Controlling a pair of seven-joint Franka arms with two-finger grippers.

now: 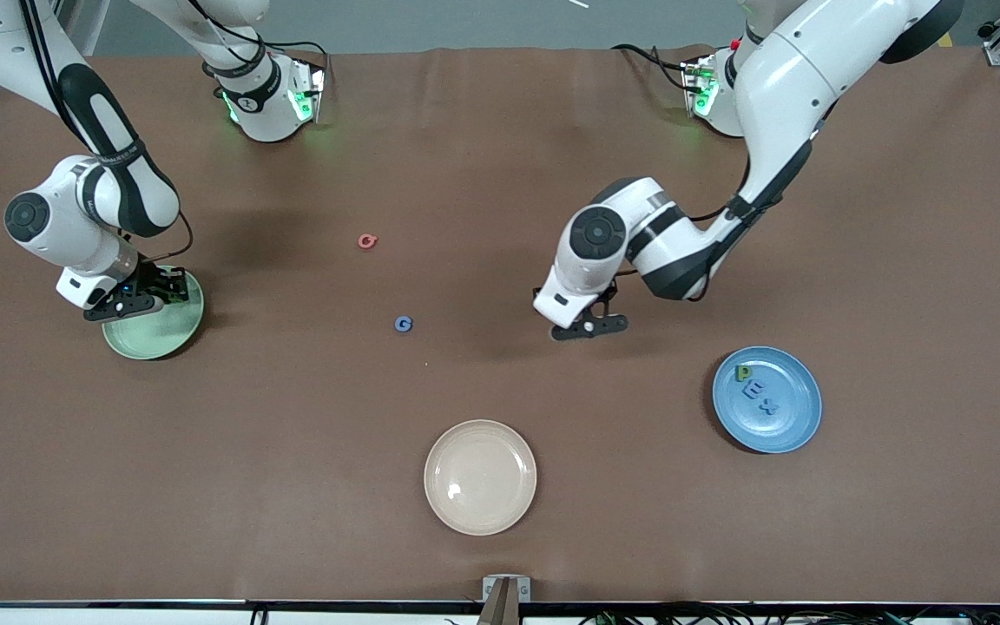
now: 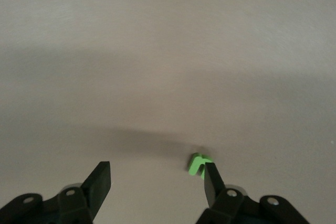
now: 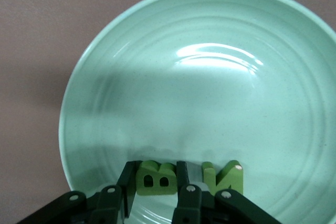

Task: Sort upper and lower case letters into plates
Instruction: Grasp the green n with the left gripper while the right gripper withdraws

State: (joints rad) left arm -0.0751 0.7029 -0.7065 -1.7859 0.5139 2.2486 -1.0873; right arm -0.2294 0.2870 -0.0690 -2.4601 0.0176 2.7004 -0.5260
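Note:
My right gripper (image 3: 156,165) is shut on a green letter B (image 3: 155,179), low over the mint green plate (image 3: 210,77), which stands toward the right arm's end of the table (image 1: 166,334). A second green letter (image 3: 226,179) lies in that plate beside the B. My left gripper (image 2: 156,165) is open, low over the bare table mid-way along (image 1: 588,328). A small green letter (image 2: 197,163) lies on the table right by one of its fingers (image 2: 212,182). The blue plate (image 1: 791,425) holds a green P (image 1: 742,373) and two blue letters (image 1: 760,398).
A red letter (image 1: 367,241) and a blue G (image 1: 404,324) lie loose on the brown table between the two arms. A cream-beige plate (image 1: 480,476) stands nearer the front camera, with nothing in it.

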